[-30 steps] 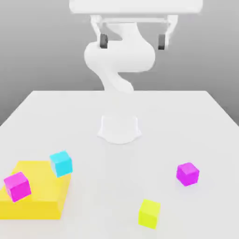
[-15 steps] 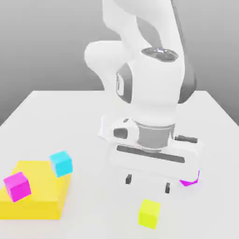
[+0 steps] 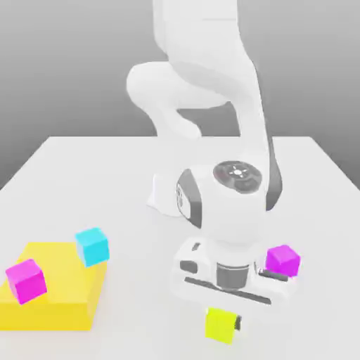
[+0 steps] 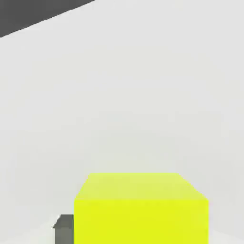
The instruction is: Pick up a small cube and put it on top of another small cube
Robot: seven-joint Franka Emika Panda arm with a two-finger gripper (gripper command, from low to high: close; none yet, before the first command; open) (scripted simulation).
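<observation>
The small cube [image 3: 221, 326], lime-yellow, sits on the white table [image 3: 105, 176] near the front edge, right of centre in the exterior view. My gripper [image 3: 222, 325] has come straight down over it and is shut on it, with a dark fingertip [image 3: 239, 323] pressed against its side. The hand view shows the small cube [image 4: 141, 208] close up, with one dark finger [image 4: 64, 229] beside it. A magenta cube [image 3: 283, 259] rests on the table just beyond the hand, on the exterior view's right.
A big flat yellow block [image 3: 60, 299] lies at the front on the exterior view's left. A second magenta cube [image 3: 26, 280] sits on it and a cyan cube [image 3: 92, 246] rests at its far corner. The arm's white base [image 3: 165, 193] stands mid-table.
The arm swung down from high above the table onto the lime-yellow cube. Its fingers, wide apart half a second ago, have closed against the cube's sides.
</observation>
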